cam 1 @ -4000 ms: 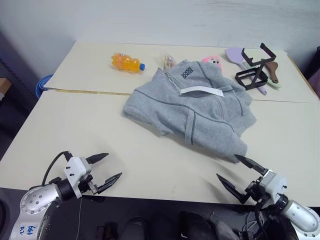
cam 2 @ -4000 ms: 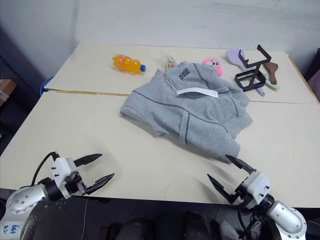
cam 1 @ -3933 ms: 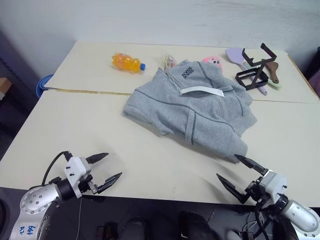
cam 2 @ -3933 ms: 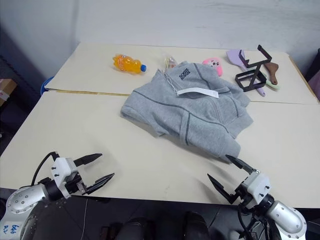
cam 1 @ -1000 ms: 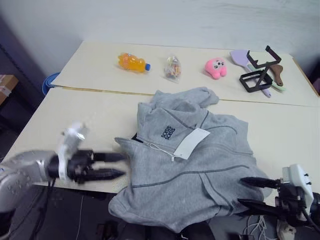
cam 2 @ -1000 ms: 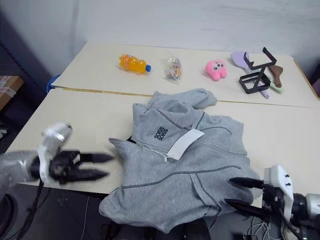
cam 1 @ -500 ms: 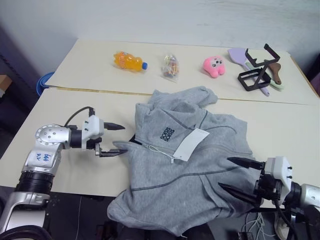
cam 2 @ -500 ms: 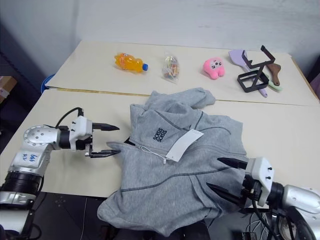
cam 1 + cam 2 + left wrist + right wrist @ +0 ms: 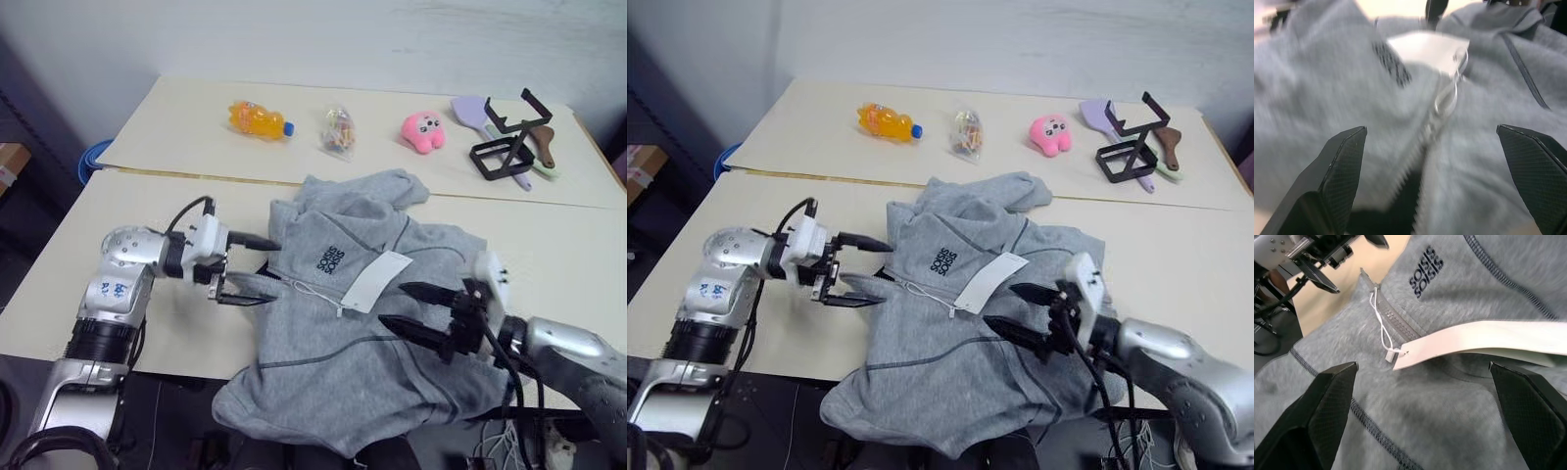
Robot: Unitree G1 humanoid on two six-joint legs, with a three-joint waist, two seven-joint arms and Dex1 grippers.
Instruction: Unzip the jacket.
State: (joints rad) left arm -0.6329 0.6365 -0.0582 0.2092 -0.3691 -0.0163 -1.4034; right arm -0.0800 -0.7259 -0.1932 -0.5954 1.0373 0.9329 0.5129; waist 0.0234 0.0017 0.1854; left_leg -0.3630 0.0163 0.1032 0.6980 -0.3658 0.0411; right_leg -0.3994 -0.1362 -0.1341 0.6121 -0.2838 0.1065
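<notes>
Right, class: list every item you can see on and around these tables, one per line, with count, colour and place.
jacket: one, light grey, on the near table, hanging over its front edge
paper tag: one, white, lying on the jacket's chest beside the zipper
bottle: one, orange with blue cap, lying at the far table's left
snack bag: one, clear with mixed colours, right of the bottle
plush toy: one, pink, right of the snack bag
wire stand: one, black, at the far table's right
spatula: one, lilac, behind the stand
brush: one, brown handle, beside the stand
left end effector: one, black, open at the jacket's collar
right end effector: one, black, open over the jacket
</notes>
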